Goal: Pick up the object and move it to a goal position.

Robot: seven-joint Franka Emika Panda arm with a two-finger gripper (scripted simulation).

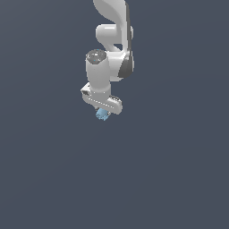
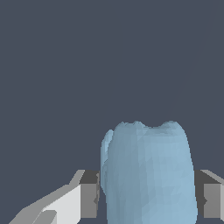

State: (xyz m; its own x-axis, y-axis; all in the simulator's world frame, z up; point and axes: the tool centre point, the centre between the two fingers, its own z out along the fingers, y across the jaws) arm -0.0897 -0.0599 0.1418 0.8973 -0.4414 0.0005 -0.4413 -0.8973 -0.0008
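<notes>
The object (image 1: 102,115) is a small light-blue lumpy piece peeking out just under the white hand of the arm in the exterior view. My gripper (image 1: 103,112) points downward over it, and the hand hides most of the fingers there. In the wrist view the object (image 2: 148,175) fills the space between my two grey fingertips (image 2: 89,197), which press against its two sides. My gripper (image 2: 146,199) is shut on the object.
The white Panda arm (image 1: 112,40) reaches down from the upper middle of the exterior view. Around it lies only a plain dark grey-blue surface (image 1: 170,170). No goal marker shows in either view.
</notes>
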